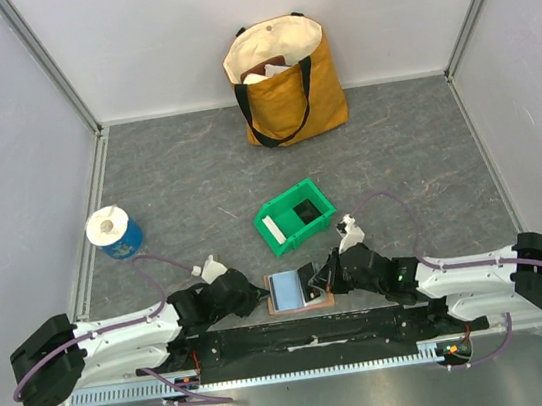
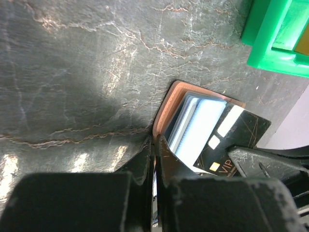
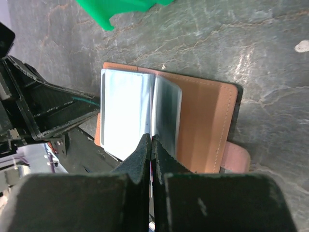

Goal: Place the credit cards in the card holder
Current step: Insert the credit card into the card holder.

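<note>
The terracotta card holder [image 1: 288,307] lies open at the near table edge, its light blue-grey sleeves up; it also shows in the left wrist view [image 2: 166,108] and the right wrist view [image 3: 203,125]. My left gripper [image 1: 261,291] [image 2: 155,145] is shut on the holder's left edge. My right gripper [image 1: 324,274] [image 3: 151,141] is shut on a black card [image 2: 236,137] marked VIP, held tilted with its far end among the sleeves. A white card [image 1: 273,229] lies in the green bin [image 1: 326,217] beside a dark flat thing.
The green bin stands just behind the holder and shows in the left wrist view [image 2: 270,53]. A yellow tote bag [image 1: 290,84] stands at the back wall. A blue and white roll [image 1: 114,233] sits at the left. Metal rails edge the table.
</note>
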### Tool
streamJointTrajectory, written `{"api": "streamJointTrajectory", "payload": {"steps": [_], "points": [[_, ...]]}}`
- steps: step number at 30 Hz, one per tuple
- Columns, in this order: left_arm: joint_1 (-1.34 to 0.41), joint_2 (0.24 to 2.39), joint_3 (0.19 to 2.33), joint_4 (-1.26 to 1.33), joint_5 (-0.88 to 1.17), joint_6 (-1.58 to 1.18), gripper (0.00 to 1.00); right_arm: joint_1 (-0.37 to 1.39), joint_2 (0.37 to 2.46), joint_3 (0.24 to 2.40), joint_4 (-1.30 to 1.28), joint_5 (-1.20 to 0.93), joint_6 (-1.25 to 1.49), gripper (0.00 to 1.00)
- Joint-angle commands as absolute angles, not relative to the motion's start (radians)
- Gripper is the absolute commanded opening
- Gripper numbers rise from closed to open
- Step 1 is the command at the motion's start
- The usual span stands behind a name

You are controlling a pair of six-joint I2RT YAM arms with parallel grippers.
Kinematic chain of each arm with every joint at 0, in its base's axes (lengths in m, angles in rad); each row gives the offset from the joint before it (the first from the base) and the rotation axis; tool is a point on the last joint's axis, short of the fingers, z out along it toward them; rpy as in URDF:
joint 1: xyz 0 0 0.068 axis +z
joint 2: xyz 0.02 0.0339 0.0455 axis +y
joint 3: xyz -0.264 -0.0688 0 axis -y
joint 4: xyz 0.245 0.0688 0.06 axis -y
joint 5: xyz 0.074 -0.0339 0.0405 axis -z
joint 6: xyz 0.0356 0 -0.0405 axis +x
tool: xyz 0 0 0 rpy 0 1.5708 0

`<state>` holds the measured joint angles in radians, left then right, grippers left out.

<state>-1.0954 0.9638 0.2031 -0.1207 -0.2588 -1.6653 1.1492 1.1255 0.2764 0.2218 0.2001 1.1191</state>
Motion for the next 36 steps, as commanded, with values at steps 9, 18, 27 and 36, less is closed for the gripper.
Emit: {"api": "streamJointTrajectory", "payload": {"steps": [9, 18, 27, 36], "points": [[-1.100, 1.022, 0.167, -0.247, -0.275, -1.644, 0.02, 1.071, 1.170, 0.167, 0.569, 0.043, 1.198, 0.00], [-1.101, 1.008, 0.155, -0.250, -0.279, -1.658, 0.02, 1.065, 1.109, 0.143, 0.517, 0.072, 1.203, 0.00], [-1.101, 0.985, 0.144, -0.253, -0.285, -1.664, 0.02, 1.042, 1.124, 0.146, 0.509, 0.067, 1.192, 0.00], [-1.101, 0.971, 0.126, -0.242, -0.287, -1.671, 0.02, 1.040, 1.187, 0.137, 0.575, 0.046, 1.193, 0.00]]}}
